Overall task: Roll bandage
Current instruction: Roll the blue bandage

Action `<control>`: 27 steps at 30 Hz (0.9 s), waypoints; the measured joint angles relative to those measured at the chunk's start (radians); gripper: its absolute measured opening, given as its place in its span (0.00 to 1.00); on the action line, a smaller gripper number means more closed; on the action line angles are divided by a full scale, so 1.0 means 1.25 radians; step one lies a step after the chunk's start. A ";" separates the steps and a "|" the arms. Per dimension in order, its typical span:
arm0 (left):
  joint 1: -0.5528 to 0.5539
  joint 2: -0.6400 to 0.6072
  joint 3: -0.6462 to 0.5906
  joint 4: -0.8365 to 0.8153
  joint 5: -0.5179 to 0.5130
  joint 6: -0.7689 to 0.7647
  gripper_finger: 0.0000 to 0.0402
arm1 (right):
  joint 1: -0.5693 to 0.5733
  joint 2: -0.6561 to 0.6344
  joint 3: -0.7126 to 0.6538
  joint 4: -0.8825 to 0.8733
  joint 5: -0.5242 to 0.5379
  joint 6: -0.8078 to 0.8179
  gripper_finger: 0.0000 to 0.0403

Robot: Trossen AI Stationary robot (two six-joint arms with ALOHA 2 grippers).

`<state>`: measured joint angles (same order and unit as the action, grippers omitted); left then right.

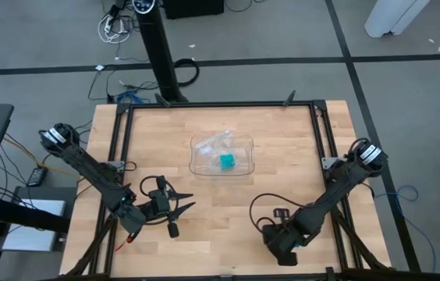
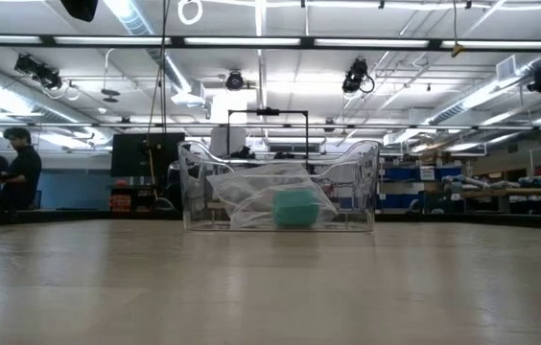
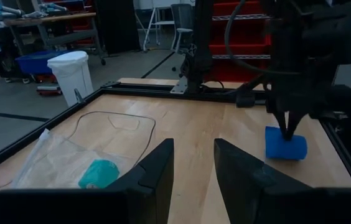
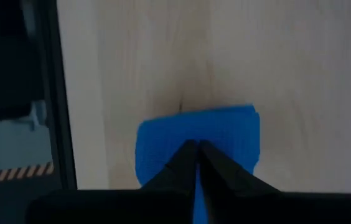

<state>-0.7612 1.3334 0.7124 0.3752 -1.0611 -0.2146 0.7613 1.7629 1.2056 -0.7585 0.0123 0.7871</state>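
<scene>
The bandage [image 3: 285,143], a small bright blue roll, lies near the table's front right and also shows in the right wrist view [image 4: 225,127]. In the high view the arm hides it. My right gripper [image 1: 282,242] points down over it, with its fingers [image 3: 289,127] shut on the roll's top. At the front left my left gripper [image 1: 187,200] hovers open and level with nothing between its fingers [image 3: 157,168]. It points across the table toward the roll. My right gripper comes from above, pointing steeply down, and its closed fingertips [image 4: 195,152] meet on the upper side of the roll [image 4: 163,134], about mid-length. They seem to nip the outer fabric there. I cannot tell whether the roll rests on the table or hangs just clear.
A clear plastic tray [image 1: 243,148] stands at the table's middle toward the far side. It holds a crumpled clear bag [image 2: 242,196] and a teal-green block [image 1: 227,161]. A black frame [image 1: 321,140] borders the wooden top. People stand in the room behind [image 2: 21,168].
</scene>
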 joint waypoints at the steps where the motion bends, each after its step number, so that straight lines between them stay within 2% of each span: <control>1: 0.000 0.000 0.000 0.000 0.000 0.000 0.30 | 0.005 -0.005 0.002 -0.023 -0.002 0.009 0.06; 7: 0.000 0.000 0.000 0.000 0.000 0.000 0.30 | 0.034 -0.020 0.003 -0.146 -0.081 0.087 0.05; 13: 0.000 0.000 0.000 0.000 0.000 0.000 0.30 | 0.052 -0.022 0.003 -0.157 -0.183 0.127 0.03; 16: 0.000 0.000 0.000 0.000 0.000 0.000 0.30 | 0.057 -0.034 0.003 -0.192 -0.193 0.157 0.01; 18: 0.000 0.000 0.000 0.000 0.000 0.000 0.30 | 0.058 -0.046 0.003 -0.201 -0.172 0.167 0.00; 21: 0.000 0.000 0.000 0.001 0.000 0.000 0.30 | 0.056 -0.068 0.003 -0.178 -0.088 0.167 0.01; 27: 0.000 0.000 0.000 0.000 0.000 0.000 0.30 | 0.047 -0.078 0.000 0.007 0.083 0.065 0.03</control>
<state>-0.7612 1.3334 0.7124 0.3756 -1.0611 -0.2146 0.8203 1.6658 1.2062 -0.7500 0.1160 0.8687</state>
